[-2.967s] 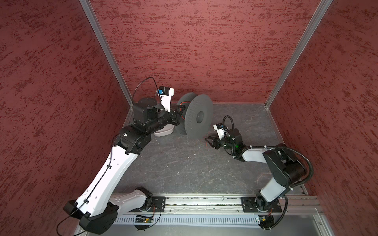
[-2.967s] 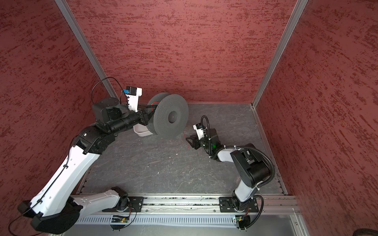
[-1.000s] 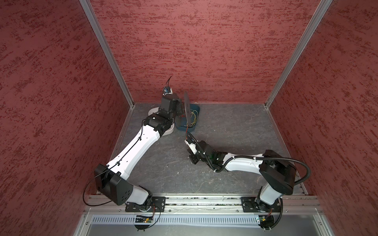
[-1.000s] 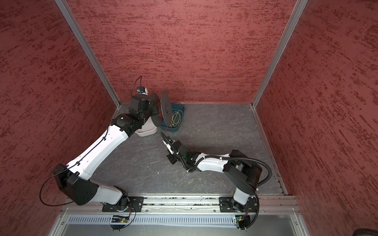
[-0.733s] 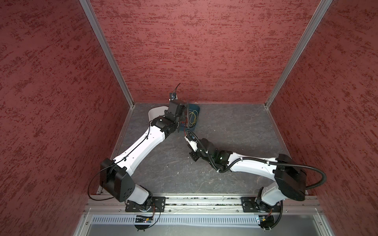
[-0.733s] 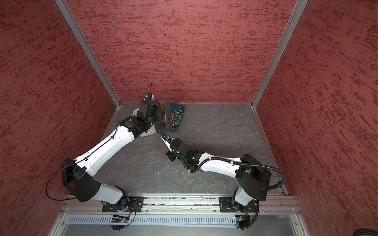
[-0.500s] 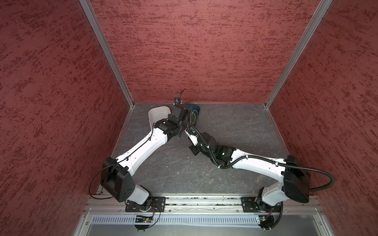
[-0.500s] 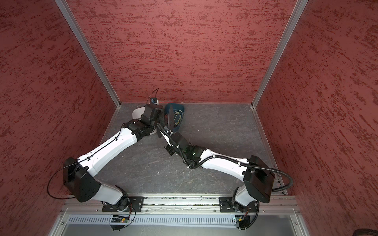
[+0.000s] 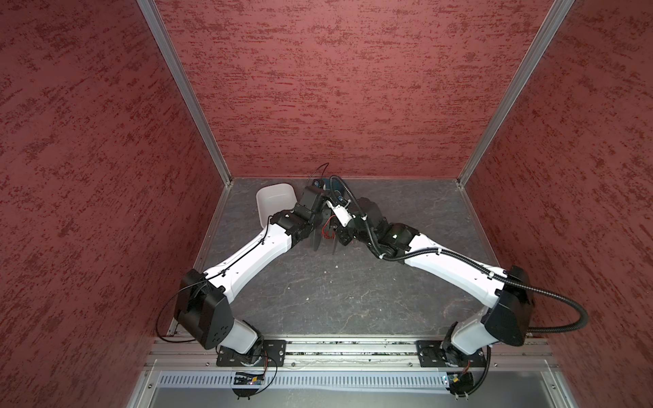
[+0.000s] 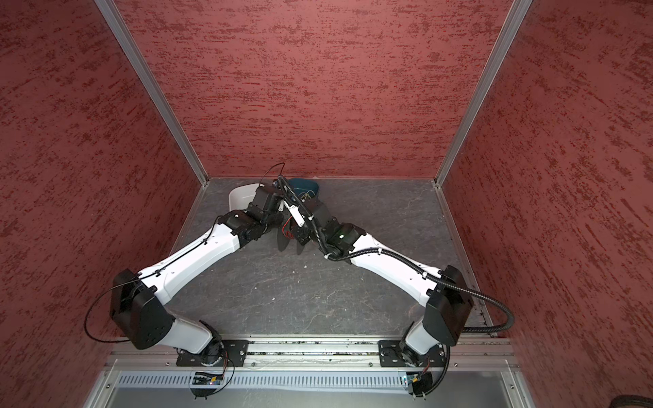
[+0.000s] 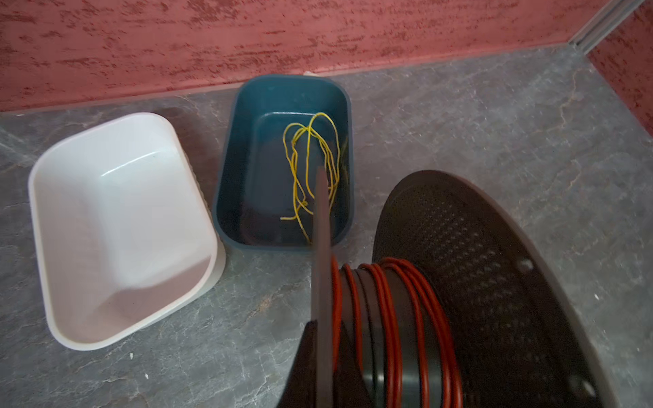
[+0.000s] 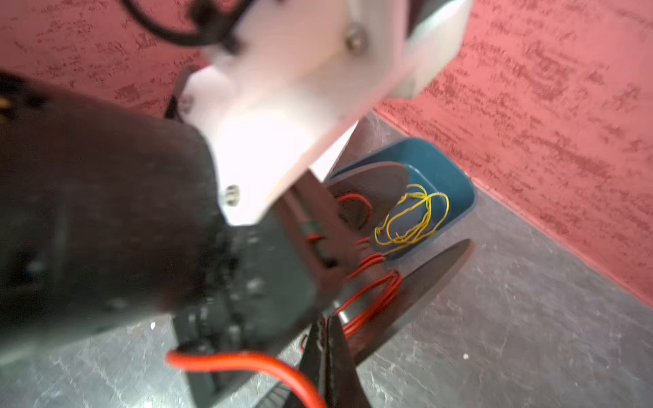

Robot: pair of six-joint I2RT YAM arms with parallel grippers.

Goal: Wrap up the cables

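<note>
My right pincer (image 12: 327, 356) is pinched shut on the cables (image 12: 229, 359) just beside the spool (image 11: 477, 282). My left pincer (image 11: 323, 339) clamps its flange (image 11: 321, 247). Several red turns sit on the hub (image 11: 367, 303); a loose tail is left, I judge.

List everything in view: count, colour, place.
spool: one, dark grey, on edge in front of the bins
red cable: one, red, partly wound on the spool's core
blue bin: one, dark blue, by the back wall
yellow wires: one tangle, yellow, inside the blue bin
white bin: one, white, beside the blue bin
table: one, grey
walls: three, red
left gripper: black, shut on a spool flange
right gripper: black, shut on the red cable
</note>
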